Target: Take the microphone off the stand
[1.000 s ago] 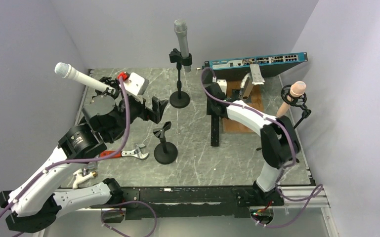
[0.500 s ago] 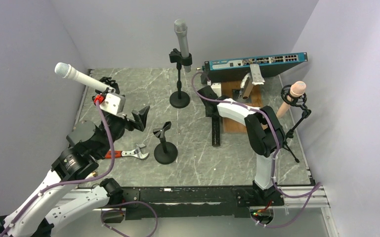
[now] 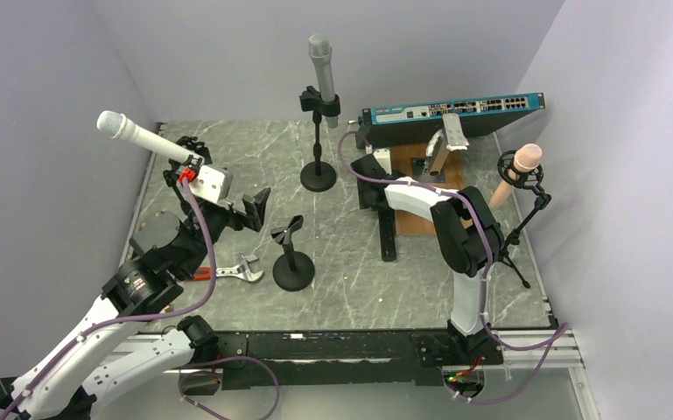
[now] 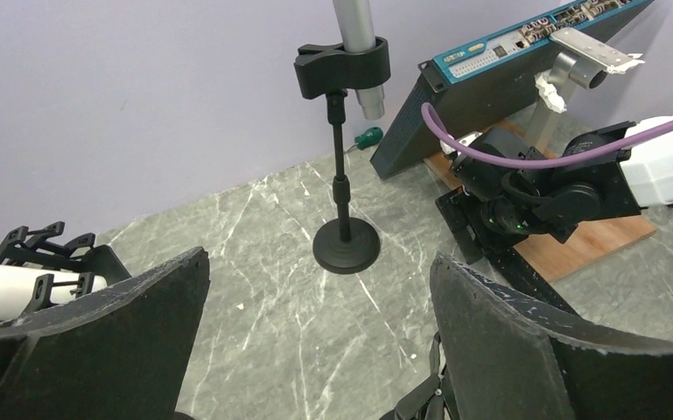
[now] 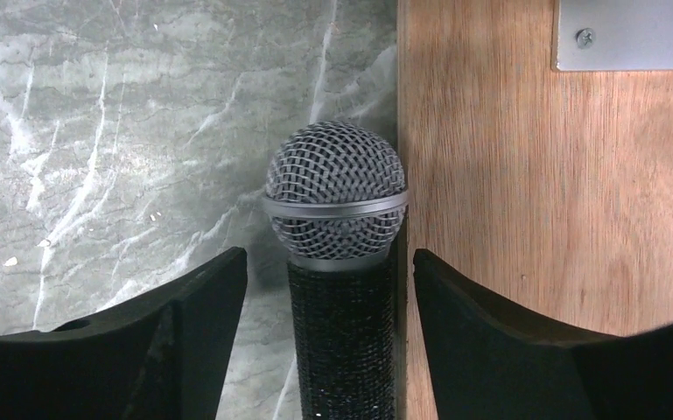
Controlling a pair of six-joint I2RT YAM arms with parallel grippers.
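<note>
Since the jaws of the right gripper are spread clear of the microphone, laid on the table beside the wooden board (left gripper drawn back, parted, empty), the stand is left bare: removal is judged done.

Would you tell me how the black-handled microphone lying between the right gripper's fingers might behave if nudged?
The microphone is round, so it would probably roll, though the wooden board alongside may block it. Its textured black handle looks grippy rather than slippery.
</note>
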